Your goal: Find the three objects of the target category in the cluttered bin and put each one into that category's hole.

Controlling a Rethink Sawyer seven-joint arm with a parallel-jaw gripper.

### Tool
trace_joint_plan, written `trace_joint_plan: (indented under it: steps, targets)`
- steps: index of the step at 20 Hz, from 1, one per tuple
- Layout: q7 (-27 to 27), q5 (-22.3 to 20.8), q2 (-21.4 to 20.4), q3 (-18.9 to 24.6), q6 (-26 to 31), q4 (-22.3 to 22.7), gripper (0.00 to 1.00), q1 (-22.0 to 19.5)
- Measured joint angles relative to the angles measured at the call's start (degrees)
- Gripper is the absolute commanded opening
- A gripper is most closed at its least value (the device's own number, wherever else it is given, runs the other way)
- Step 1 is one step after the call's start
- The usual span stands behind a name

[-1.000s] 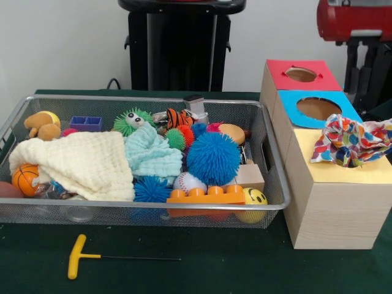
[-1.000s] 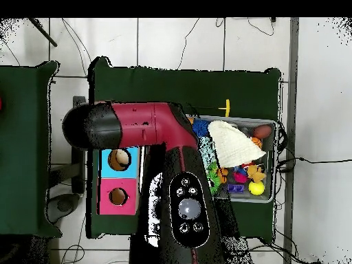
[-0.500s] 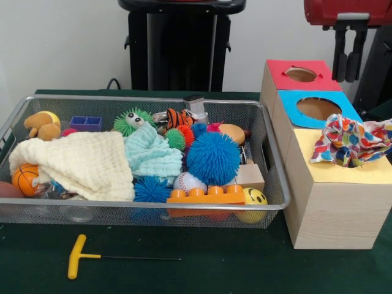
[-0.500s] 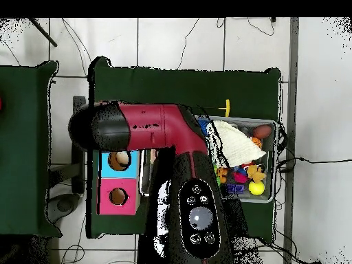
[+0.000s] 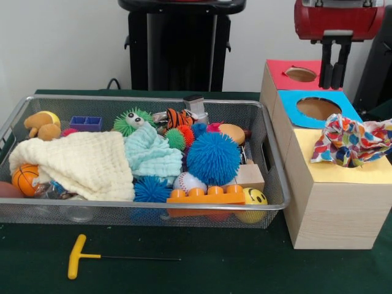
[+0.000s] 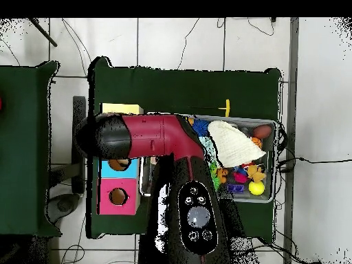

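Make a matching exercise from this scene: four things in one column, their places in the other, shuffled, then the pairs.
Things:
1. patterned cloth
2. yellow-handled tool
3. smiley ball
4. gripper

Places:
A. in the wire bin's near corner
B. on the green table before the bin
C. hanging over the blue- and yellow-topped boxes
D. draped on the yellow-topped box

Pairs: 1-D, 2-B, 3-A, 4-C

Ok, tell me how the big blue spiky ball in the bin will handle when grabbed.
The big blue spiky rubber ball probably squashes and feels light: its soft spines look bendy. Round, it may roll if nudged, though the orange toy brick and wire mesh bin likely hem it in.
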Motion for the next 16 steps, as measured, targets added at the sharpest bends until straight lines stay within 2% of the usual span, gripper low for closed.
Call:
trace_joint_plan:
  steps: [5, 16]
  targets:
    - [0.00, 0.00, 0.00, 0.00, 0.00, 1.40, 0.00, 0.14]
    - [0.00, 0.01, 0.06, 0.01, -0.01, 1.47, 0.00, 1.44]
